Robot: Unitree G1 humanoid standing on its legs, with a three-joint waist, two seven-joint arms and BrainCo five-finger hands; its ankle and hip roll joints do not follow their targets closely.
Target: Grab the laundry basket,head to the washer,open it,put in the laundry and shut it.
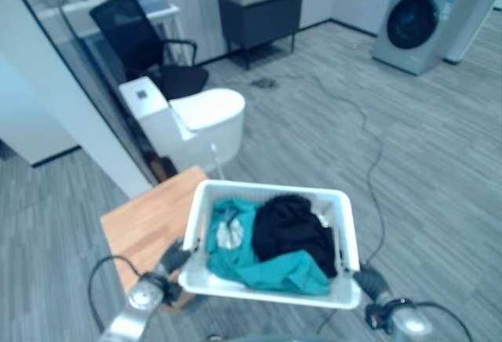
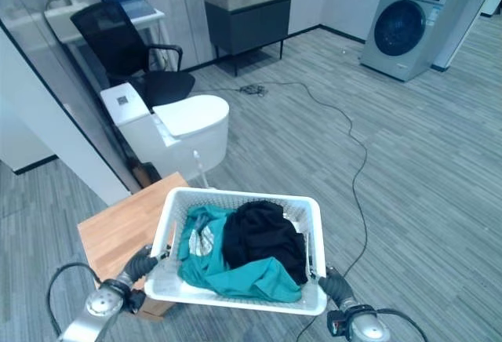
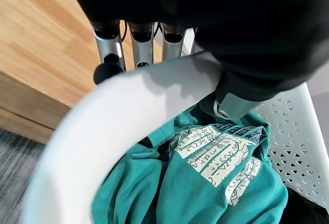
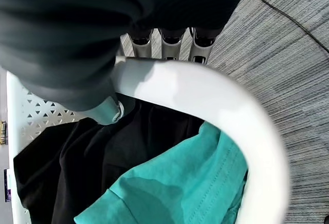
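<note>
Basket first: white perforated plastic laundry basket held up near the robot, long axis running left to right, carrying a teal printed shirt and a black garment. Left hand is curled over the left rim; right hand is clamped on the right rim, thumbs inside. Wrist views reveal the shirt's pale print, unreadable. Head views add a wooden table near left, a white toilet beyond, and the grey front-loading washer far right.
</note>
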